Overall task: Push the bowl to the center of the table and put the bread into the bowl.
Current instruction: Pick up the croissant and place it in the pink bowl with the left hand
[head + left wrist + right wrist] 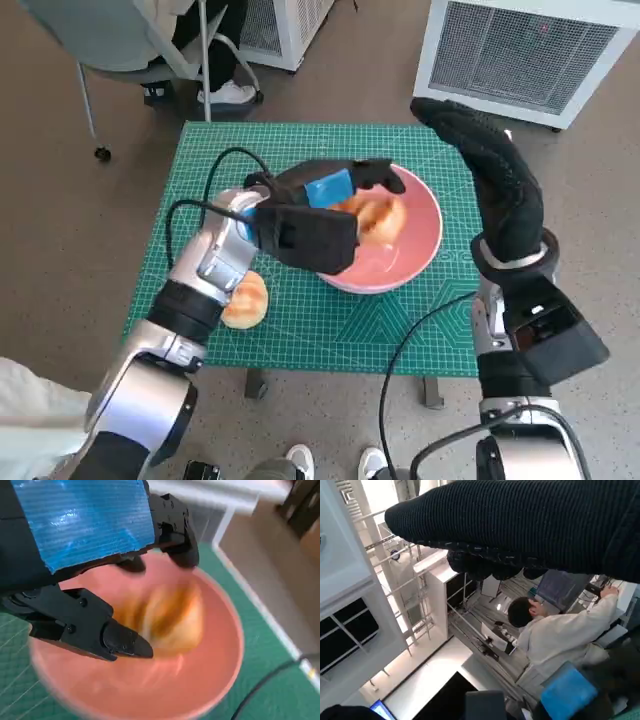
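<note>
The pink bowl (392,266) stands on the green mat, a little right of the table's middle. One golden bread roll (376,216) lies inside it; in the left wrist view this roll (171,618) is blurred against the bowl's (220,666) floor. My left hand (318,218) hovers over the bowl's left half, its fingers (121,641) spread apart above the roll and holding nothing. A second bread roll (246,299) lies on the mat beside my left forearm. My right hand (496,178) is raised to the right of the bowl, fingers stretched out, empty and apart from the rim.
The green cutting mat (300,340) covers the small table. A chair (120,50) and a person's shoe (228,94) are beyond the far left corner, a white grilled unit (530,50) at far right. Black cables (205,200) loop over my left arm. A seated person (560,630) shows in the right wrist view.
</note>
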